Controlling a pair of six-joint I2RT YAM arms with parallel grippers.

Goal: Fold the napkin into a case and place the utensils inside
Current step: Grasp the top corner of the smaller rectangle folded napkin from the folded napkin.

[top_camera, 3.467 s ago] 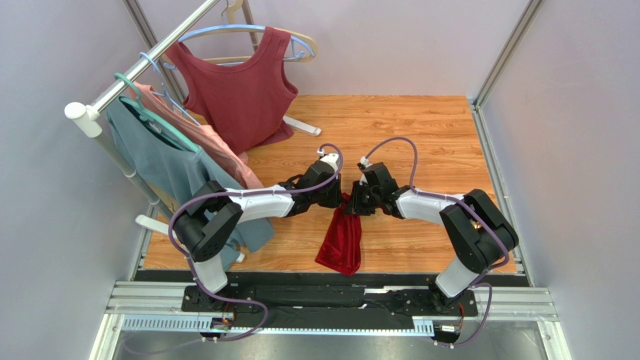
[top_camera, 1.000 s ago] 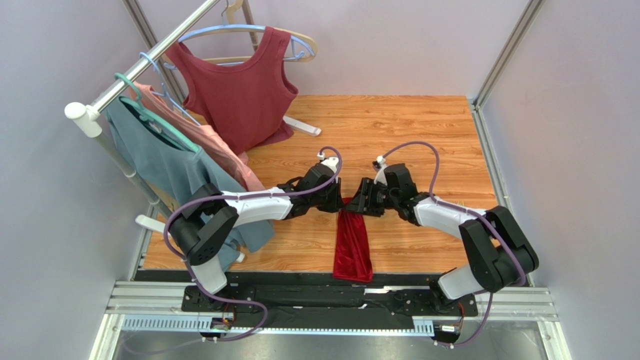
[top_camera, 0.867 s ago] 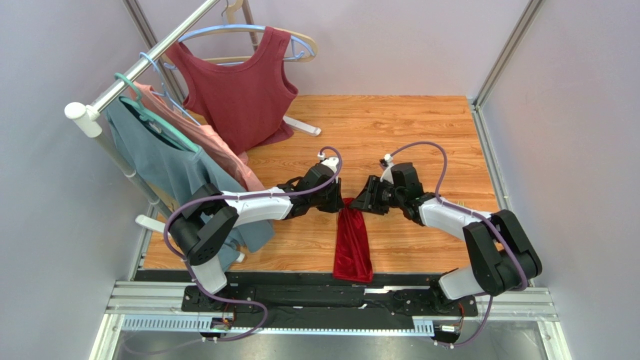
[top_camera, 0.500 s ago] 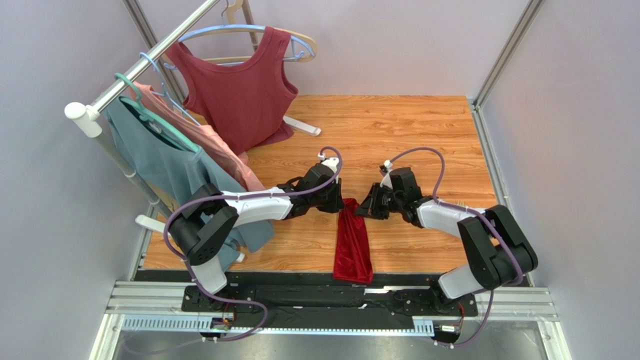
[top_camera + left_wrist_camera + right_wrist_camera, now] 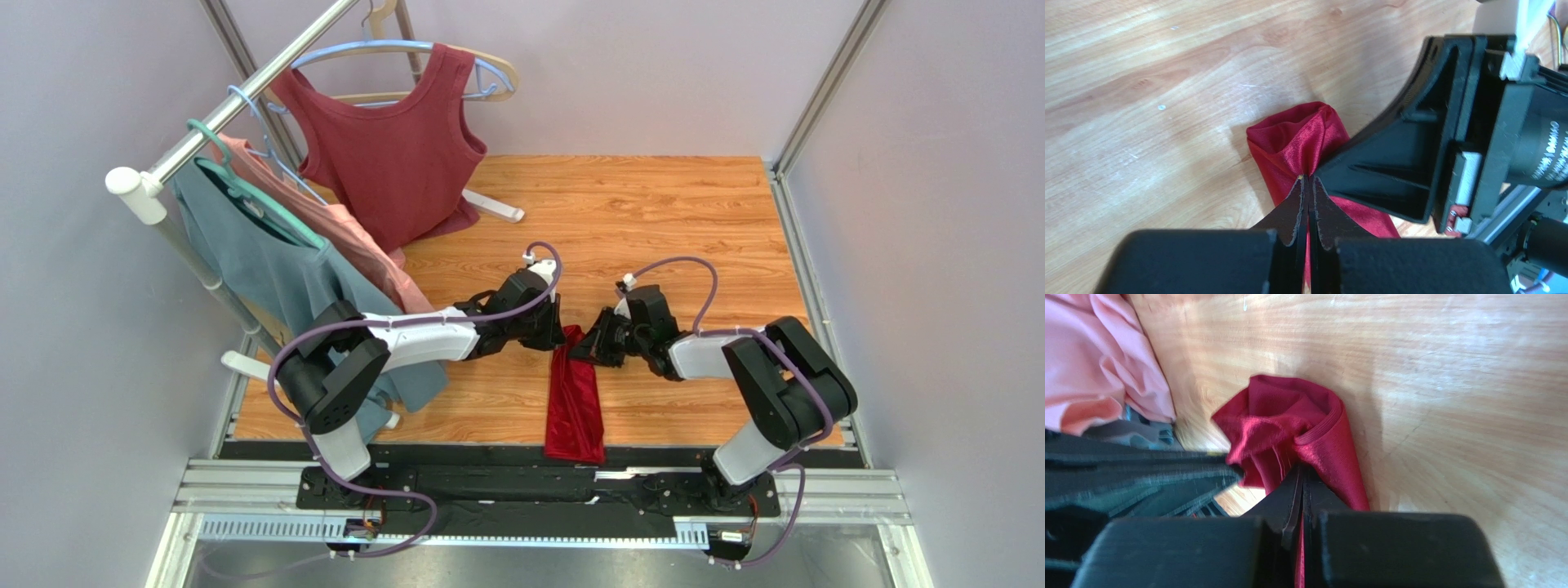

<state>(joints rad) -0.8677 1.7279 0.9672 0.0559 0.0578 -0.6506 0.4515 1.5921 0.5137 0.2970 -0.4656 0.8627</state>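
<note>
Now the left gripper (image 5: pixel 1309 180) and right gripper (image 5: pixel 1301 471) each pinch the napkin's (image 5: pixel 574 392) bunched end mid-table (image 5: pixel 687 208), probably to pull it flat; the rest trails toward the table's near edge.

The right claw (image 5: pixel 1302 475) pinches the bunched crimson napkin (image 5: pixel 1281 424) on the wooden table (image 5: pixel 1444 386).

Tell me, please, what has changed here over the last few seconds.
The right gripper, open a second ago, shut on the far end of the napkin. The napkin, slanting left at first, now lies straight toward the near edge. The left gripper stayed shut on it; the hanging clothes did not move.
</note>
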